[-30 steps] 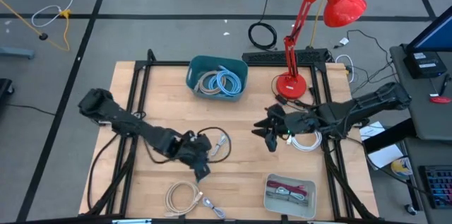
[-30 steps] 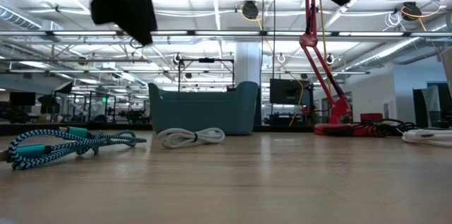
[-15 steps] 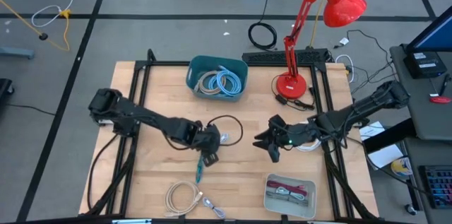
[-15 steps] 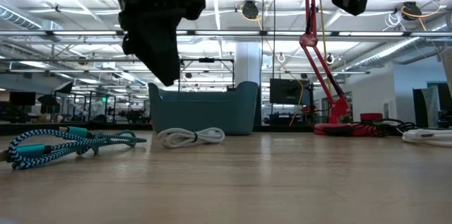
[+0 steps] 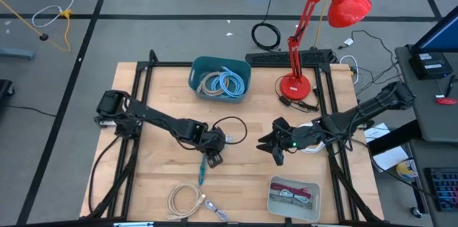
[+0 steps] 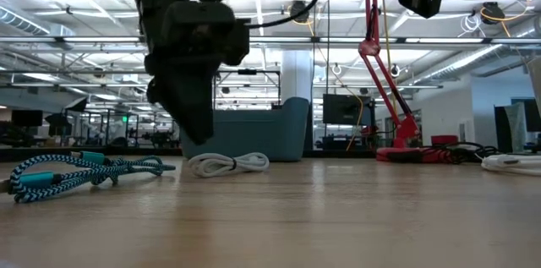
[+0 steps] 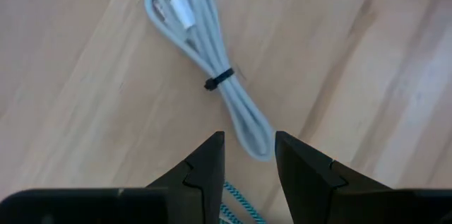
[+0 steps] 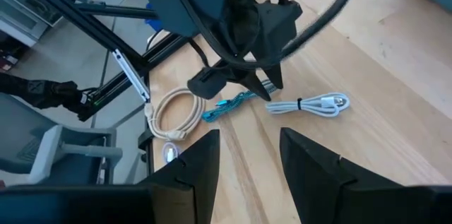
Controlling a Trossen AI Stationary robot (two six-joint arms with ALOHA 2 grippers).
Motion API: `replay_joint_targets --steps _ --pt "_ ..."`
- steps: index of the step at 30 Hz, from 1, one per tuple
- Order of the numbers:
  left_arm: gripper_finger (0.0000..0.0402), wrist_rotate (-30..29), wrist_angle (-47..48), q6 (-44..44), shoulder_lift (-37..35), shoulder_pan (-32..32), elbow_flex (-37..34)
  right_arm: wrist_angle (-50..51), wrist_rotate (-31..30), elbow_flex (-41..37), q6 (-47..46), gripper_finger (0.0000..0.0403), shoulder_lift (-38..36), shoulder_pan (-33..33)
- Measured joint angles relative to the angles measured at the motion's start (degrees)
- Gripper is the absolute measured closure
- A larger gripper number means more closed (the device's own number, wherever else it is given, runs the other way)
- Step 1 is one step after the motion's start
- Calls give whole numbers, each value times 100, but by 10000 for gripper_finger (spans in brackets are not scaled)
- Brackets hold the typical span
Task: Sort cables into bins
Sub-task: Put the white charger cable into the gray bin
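At table centre, lowering the left gripper (image 5: pixel 213 150) over the white cable (image 7: pixel 205 75), having swung it rightward in the last second from above the teal braided cable (image 5: pixel 202 174), which is now lying uncovered just nearer. Judged as lining up a pick, with nothing lifted yet. Holding fingers parted and empty, straddling the bundle's near loop. Reaching with the left arm stretched low from the table's left edge, wrist pitched downward. Keeping the right gripper (image 5: pixel 274 148) waiting right of centre, fingers apart, also empty. Still leaving the beige coil (image 5: pixel 183 200) unsorted at the near edge, well apart from the dark teal tub (image 5: pixel 197 69) and the pale grey tray (image 5: pixel 273 184).
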State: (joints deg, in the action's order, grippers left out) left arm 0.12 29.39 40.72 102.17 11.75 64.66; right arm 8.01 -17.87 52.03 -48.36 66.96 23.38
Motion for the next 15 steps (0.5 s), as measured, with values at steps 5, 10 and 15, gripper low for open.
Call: replay_joint_targets --steps 5,10,15 --pt "275 37 -238 64 -6 0 -245 -4 -15 0 -4 264 0 0" --pt "275 144 -648 280 -2 -5 -502 -2 -25 0 -27 264 0 0" --pt "275 157 -939 294 -2 -13 -513 -4 -169 0 -26 264 0 0"
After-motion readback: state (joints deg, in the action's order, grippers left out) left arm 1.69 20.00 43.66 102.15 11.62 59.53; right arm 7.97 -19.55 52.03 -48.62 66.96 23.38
